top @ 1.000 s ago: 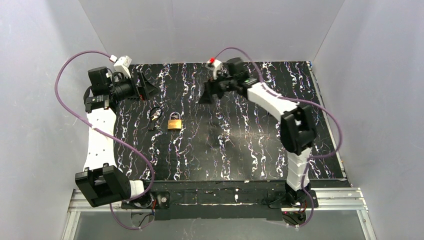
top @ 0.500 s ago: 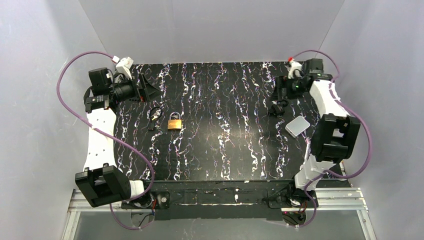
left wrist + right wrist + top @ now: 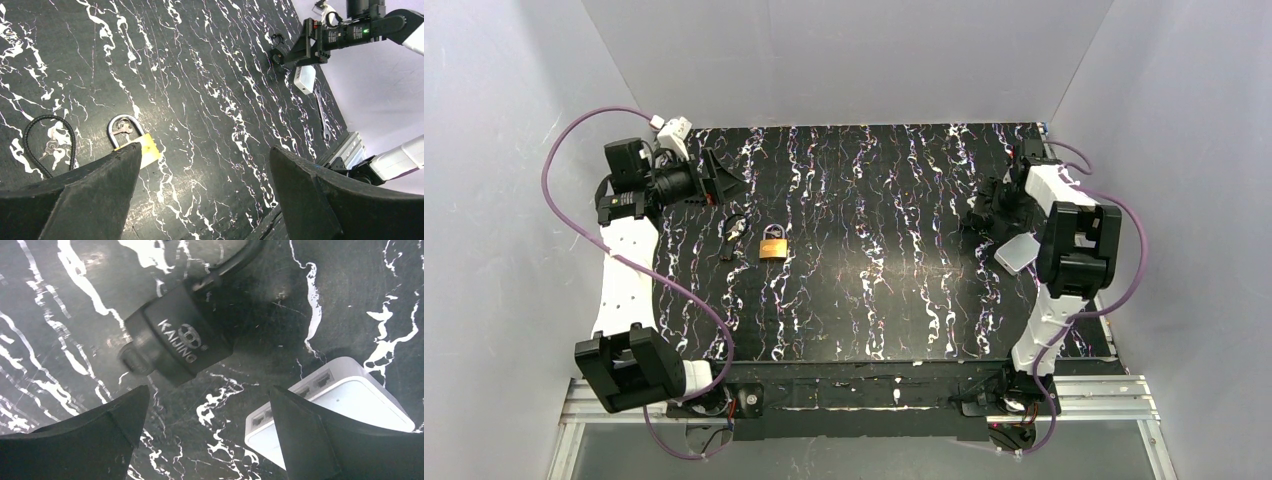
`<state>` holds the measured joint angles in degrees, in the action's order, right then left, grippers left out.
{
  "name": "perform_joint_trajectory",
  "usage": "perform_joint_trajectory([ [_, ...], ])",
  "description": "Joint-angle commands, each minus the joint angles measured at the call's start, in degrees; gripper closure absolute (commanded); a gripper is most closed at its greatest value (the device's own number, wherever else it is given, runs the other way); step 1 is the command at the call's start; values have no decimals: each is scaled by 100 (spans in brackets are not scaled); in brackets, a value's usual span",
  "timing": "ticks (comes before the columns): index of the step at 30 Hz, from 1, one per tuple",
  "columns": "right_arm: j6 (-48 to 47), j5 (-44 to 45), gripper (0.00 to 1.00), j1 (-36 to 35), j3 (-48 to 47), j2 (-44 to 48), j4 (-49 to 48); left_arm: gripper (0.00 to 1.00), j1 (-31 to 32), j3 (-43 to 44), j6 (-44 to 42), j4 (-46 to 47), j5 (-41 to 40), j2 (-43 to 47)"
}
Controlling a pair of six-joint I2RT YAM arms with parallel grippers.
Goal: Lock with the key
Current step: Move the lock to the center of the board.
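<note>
We see the lock (image 3: pixel 772 246) flat on the tabletop (image 3: pixel 874 300), near our left tool (image 3: pixel 722 181), which gapes wide and empty. The right tool (image 3: pixel 982 212), equally wide, hovers well apart over a black padlock (image 3: pixel 180 340).

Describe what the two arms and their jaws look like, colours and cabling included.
The left arm and right arm have white link shells between bulky black joint housings. A purple cable loops along each to the wrist, the left one meeting a white plug. The jaws are matte black wedges tapering to the tips. A small green light glows near the right wrist.
</note>
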<state>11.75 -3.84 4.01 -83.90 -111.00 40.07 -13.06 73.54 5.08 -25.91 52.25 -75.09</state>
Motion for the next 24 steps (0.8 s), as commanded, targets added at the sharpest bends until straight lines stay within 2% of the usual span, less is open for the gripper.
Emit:
perform_joint_trajectory([
  [1,503,212,2,-5,-338,-243,-213,2,-41,-58,-34,40,141,-6],
  [11,-209,-1021,2,-135,-952,-1002,-653,2,-42,-83,0,38,329,-201],
  [16,-485,-1495,2,-267,-1426,-1328,-530,2,-41,-51,-7,4,321,-243],
  [20,-746,-2203,2,-387,-1574,-1421,-457,2,-44,-28,-16,-10,342,-276],
  [24,-1378,-2516,3,-735,-1634,-1359,-326,2,-39,-10,-15,-19,373,-300],
])
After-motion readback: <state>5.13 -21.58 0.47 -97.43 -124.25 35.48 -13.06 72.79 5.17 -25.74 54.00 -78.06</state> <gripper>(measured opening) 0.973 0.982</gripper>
